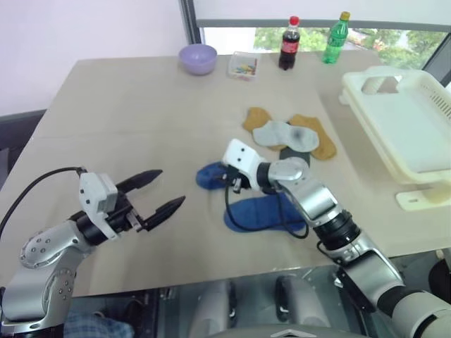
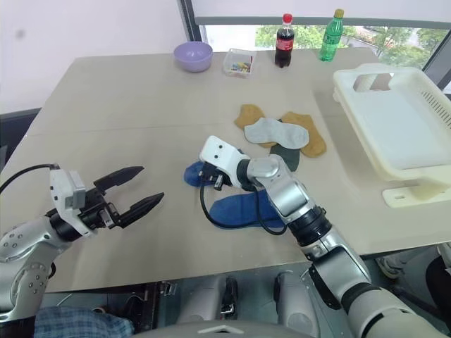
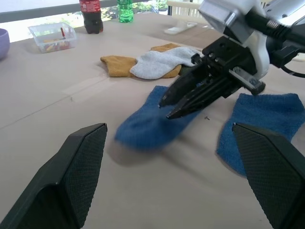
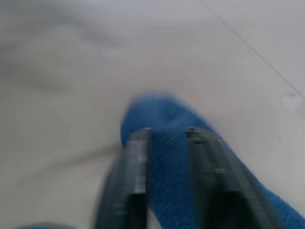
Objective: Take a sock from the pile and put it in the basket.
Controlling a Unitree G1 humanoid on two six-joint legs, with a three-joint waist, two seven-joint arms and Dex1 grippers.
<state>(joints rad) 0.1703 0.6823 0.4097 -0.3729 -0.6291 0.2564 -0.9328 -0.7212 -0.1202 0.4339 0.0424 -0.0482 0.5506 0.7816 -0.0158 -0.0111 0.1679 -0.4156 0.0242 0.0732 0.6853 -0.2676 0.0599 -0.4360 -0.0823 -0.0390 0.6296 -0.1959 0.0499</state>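
1. Nearest the camera, the left gripper [image 1: 161, 191] hangs just above the bare tabletop [image 1: 127, 113] on the robot's left, its two black fingers spread wide and holding nothing.
2. Just ahead of it and toward the middle, the right gripper [image 3: 164, 108] reaches across over the toe end of a royal-blue sock [image 3: 147, 126]. Its fingers [image 4: 136, 162] stand a little apart, with blue fabric showing in the gap between them; they pinch the sock.
3. That blue sock hangs from the right gripper just above the tabletop near the middle, and a second blue sock [image 1: 264, 211] lies flat just beside it, under the right forearm.
4. Beyond these sits the pile [image 1: 289, 134]: a light grey sock [image 1: 285, 135] on top of mustard-yellow socks [image 1: 320, 141], with a dark green one partly hidden beneath.
5. On the robot's right, the cream-white slotted basket [image 1: 423, 105] stands at the tabletop's edge, well apart from the blue socks.
6. Along the far edge stand a lilac bowl [image 1: 198, 58], a small clear box [image 1: 243, 65], a cola bottle [image 1: 289, 44] and a green bottle [image 1: 336, 39].
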